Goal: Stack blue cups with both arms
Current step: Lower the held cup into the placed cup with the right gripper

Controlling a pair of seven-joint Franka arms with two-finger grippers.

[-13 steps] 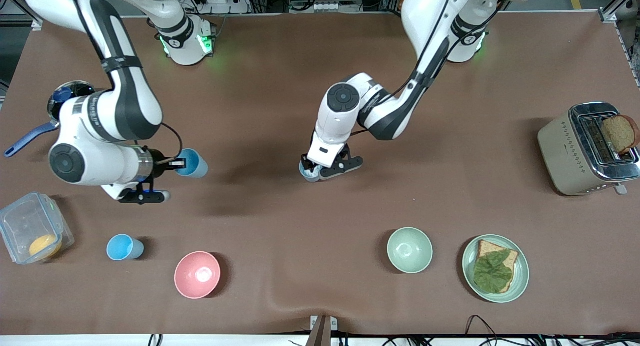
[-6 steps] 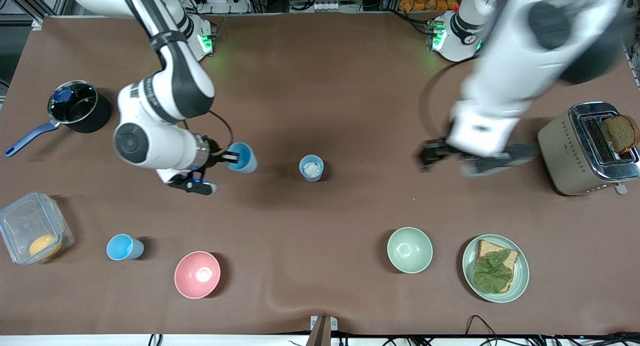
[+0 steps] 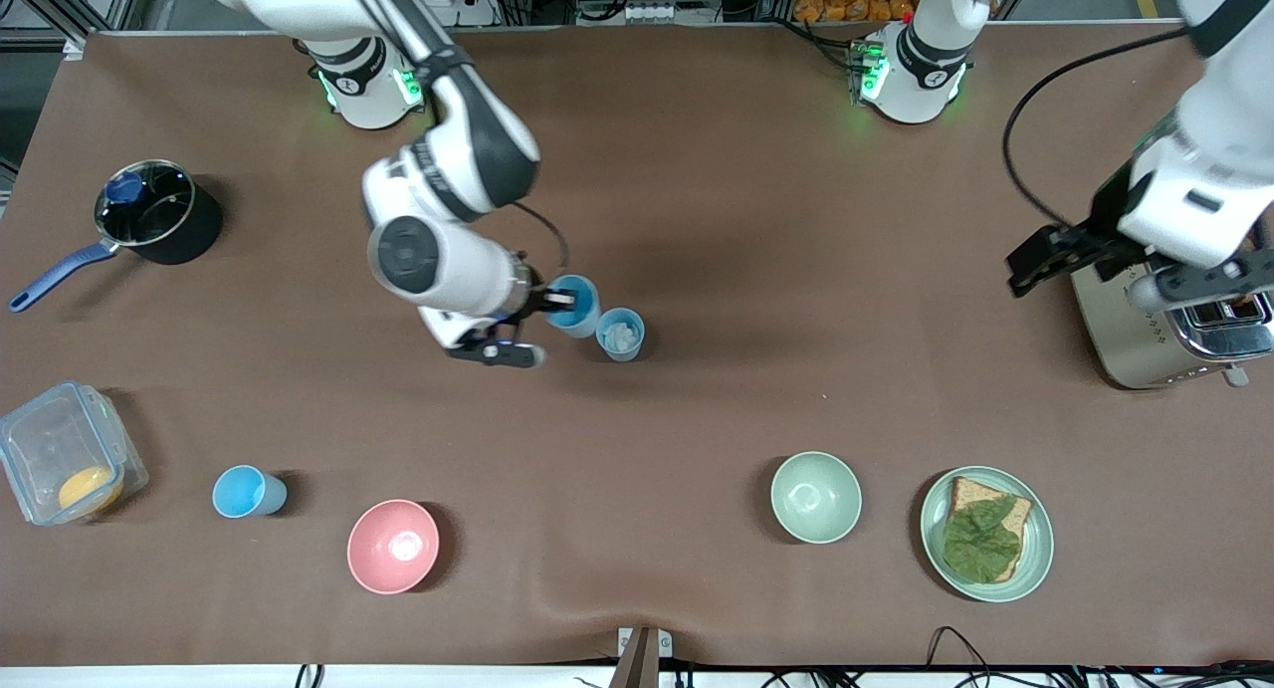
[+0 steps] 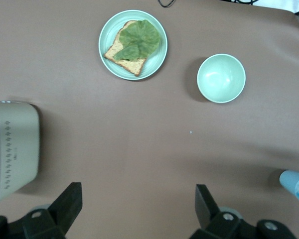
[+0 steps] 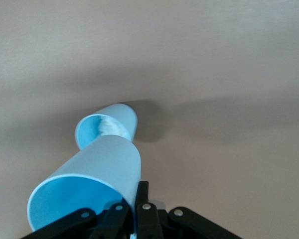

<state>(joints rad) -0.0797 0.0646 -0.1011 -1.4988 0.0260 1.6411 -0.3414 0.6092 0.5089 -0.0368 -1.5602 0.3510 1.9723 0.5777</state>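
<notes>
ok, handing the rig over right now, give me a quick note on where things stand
Right hand: shut on a blue cup, carried over the table beside the standing cup mid-table.
Left hand: open, empty, up over the toaster, waiting.
Third cup stands by the pink bowl, nearer the front camera.
Done: nothing stacked yet.
Left: nest the held cup into the standing one, then fetch the third.
</notes>
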